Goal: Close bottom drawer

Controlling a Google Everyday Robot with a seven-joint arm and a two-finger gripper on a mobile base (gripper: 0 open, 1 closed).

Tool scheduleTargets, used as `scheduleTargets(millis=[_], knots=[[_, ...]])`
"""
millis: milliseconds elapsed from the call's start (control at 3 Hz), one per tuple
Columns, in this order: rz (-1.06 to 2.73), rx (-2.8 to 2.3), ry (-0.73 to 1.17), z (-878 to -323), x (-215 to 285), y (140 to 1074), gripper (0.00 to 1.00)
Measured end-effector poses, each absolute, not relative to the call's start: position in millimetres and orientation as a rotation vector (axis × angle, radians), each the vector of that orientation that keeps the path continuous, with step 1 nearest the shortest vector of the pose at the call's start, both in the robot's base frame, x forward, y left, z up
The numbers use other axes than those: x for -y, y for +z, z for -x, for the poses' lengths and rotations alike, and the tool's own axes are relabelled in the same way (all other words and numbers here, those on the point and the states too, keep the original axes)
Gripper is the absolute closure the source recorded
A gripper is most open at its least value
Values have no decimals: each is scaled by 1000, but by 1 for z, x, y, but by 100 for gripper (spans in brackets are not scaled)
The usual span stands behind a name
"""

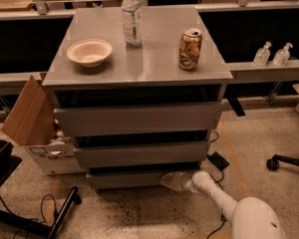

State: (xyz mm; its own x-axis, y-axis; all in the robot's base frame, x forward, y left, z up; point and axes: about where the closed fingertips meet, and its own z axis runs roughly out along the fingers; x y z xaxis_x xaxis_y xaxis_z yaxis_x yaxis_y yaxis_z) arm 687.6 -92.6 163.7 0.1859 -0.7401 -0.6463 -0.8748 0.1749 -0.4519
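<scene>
Down by the floor, the bottom drawer (124, 179), the lowest and narrowest plain grey handleless front of the grey metal cabinet (154, 68), stands slightly forward beneath the two larger drawers. The robot's pale end effector (175, 181) sits at the right end of that front, seemingly touching it; whether it is spread or pressed together I cannot tell. The panel looks stiff, smooth and easy-running, so I'd push flat on its face, nearer the middle, there being nothing to grip.
</scene>
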Motion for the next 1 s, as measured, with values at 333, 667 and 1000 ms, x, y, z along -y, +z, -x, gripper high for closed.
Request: scheduleTargets(millis=[333, 667, 1000], knots=[[1589, -1579, 194, -688, 93, 164, 100], [1590, -1579, 195, -688, 93, 164, 100], [1590, -1579, 195, -688, 93, 164, 100]])
